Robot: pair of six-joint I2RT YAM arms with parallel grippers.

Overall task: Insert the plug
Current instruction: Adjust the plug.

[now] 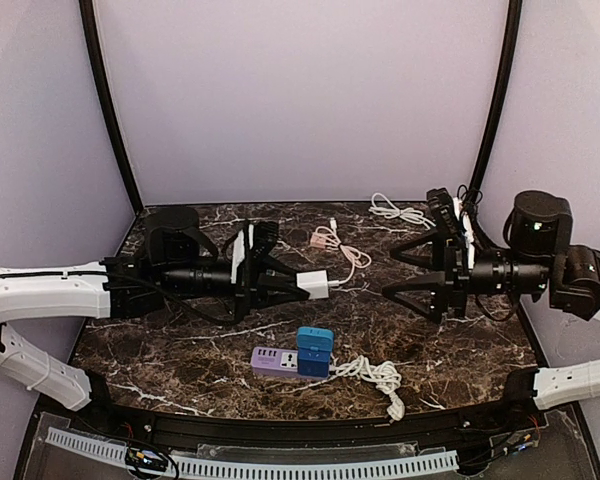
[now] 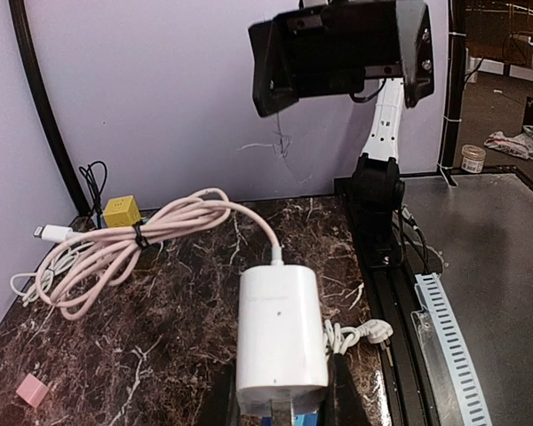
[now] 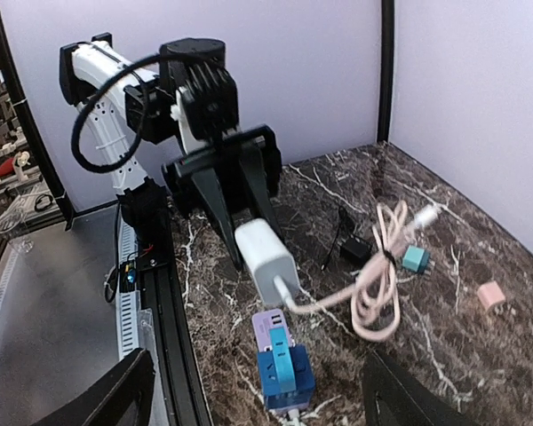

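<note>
My left claw (image 1: 302,283) clenches the plug (image 1: 316,284) at frame centre, above the strip (image 1: 278,361) at lower centre, presumably staged for its socket. Right claw (image 1: 390,273), centre right, is released and empty, out of the way.

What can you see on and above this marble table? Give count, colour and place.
charger: one, white, held above the table
cable: one, pink, coiled behind the charger
power strip: one, purple, front centre
adapters: two, blue, at the strip's right end
cords: two, white, front and back right
small blocks: three, yellow, pink, teal, toward the back
table: one, dark marble
left gripper: one, black, shut on charger
right gripper: one, black, open, empty
</note>
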